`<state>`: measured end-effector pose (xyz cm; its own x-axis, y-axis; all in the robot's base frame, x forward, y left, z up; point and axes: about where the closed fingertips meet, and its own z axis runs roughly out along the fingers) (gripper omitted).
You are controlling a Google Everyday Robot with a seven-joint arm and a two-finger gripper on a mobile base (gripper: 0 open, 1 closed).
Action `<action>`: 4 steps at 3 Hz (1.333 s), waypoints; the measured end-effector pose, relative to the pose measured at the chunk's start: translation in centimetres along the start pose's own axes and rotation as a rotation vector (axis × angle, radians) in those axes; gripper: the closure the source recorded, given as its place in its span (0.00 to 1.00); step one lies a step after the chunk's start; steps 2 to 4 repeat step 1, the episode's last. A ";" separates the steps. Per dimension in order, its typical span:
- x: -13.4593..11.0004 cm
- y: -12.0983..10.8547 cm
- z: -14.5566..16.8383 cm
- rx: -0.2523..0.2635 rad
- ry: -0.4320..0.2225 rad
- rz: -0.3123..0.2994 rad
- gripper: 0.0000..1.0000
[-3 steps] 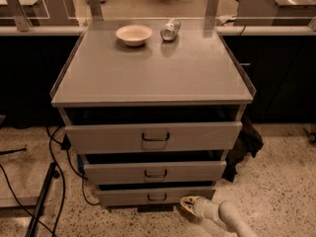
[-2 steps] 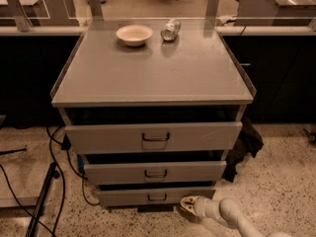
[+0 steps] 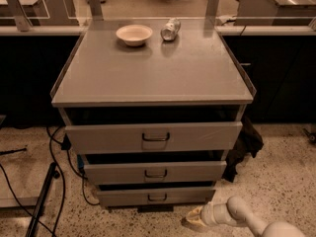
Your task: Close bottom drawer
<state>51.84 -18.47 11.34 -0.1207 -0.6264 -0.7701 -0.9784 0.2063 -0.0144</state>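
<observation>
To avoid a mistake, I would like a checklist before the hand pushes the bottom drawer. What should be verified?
1. Bottom drawer shut: not ok, dark gap shows above its front.
2. Hand near it: ok, low by the floor, below its right corner.
3. Hand touching the front: not ok, apart.
4. Loop handle unblocked: ok.
5. Floor cables out of the way: ok, left of cabinet.

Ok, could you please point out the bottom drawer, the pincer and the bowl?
bottom drawer (image 3: 157, 197), camera view, on its small loop handle.
pincer (image 3: 189, 222), camera view, at its tip, low down, just right of that drawer.
bowl (image 3: 134, 33), camera view, inside its hollow.
</observation>
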 end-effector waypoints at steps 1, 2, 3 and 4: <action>-0.2 3.6 -1.8 -0.126 0.032 0.108 1.00; -0.2 3.6 -1.8 -0.126 0.032 0.108 1.00; -0.2 3.6 -1.8 -0.126 0.032 0.108 1.00; -0.2 3.6 -1.8 -0.126 0.032 0.108 1.00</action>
